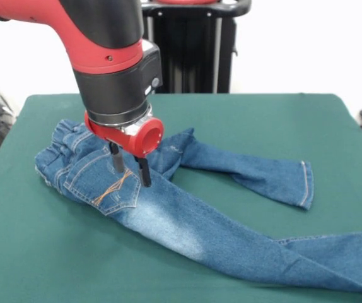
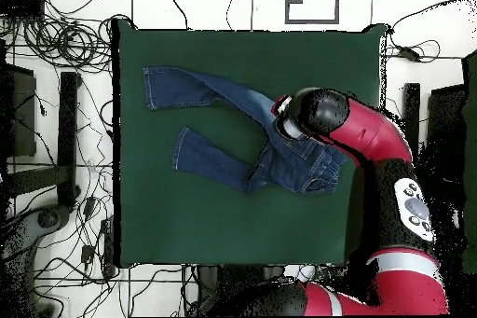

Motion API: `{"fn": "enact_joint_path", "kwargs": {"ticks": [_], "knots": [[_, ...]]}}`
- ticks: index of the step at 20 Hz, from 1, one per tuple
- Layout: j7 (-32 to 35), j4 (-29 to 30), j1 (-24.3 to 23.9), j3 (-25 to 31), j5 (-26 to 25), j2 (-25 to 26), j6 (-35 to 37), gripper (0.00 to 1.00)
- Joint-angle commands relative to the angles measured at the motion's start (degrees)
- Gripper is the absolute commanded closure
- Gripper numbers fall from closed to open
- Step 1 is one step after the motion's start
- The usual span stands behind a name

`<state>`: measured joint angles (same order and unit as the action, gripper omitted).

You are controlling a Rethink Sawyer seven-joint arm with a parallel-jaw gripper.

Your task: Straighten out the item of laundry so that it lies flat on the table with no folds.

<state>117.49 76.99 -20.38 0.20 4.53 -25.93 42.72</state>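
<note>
The item of laundry, a pair of blue jeans [image 1: 187, 221], lies on the green table [image 1: 282, 120] with its waistband bunched at the left and both legs running to the right. One leg ends in a hem [image 1: 306, 183] mid-table; the other reaches the right edge of the picture. Cloth is folded over at the crotch [image 1: 171, 150]. My gripper [image 1: 130, 172] points straight down over the seat, beside the stitched back pocket [image 1: 108, 186]. It is open, its fingertips above the denim. In the overhead view the jeans [image 2: 224, 132] spread left from the arm's wrist [image 2: 303, 117], which hides the gripper.
Green table [image 2: 186, 221] shows bare on every side of the jeans. The red arm [image 2: 391, 174] crosses the table's right edge in the overhead view. Cables [image 2: 65, 44] and dark equipment lie on the floor at the left.
</note>
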Motion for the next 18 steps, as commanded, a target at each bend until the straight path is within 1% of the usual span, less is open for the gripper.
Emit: {"fn": "enact_joint_path", "kwargs": {"ticks": [1,7,9,12,15,18], "knots": [[2.1,5.0,1.8,6.4,0.1,1.6,-1.6,0.0],[1.3,7.2,0.9,7.0,0.3,1.0,-2.2,0.0],[1.8,8.8,0.9,7.1,0.4,0.3,-3.3,0.0],[4.1,13.8,1.8,6.8,0.8,-2.5,-7.1,0.0],[5.8,18.5,2.4,6.8,1.7,-5.9,-8.8,0.0],[5.9,21.0,2.4,6.8,1.8,-7.5,-9.9,0.0]]}}
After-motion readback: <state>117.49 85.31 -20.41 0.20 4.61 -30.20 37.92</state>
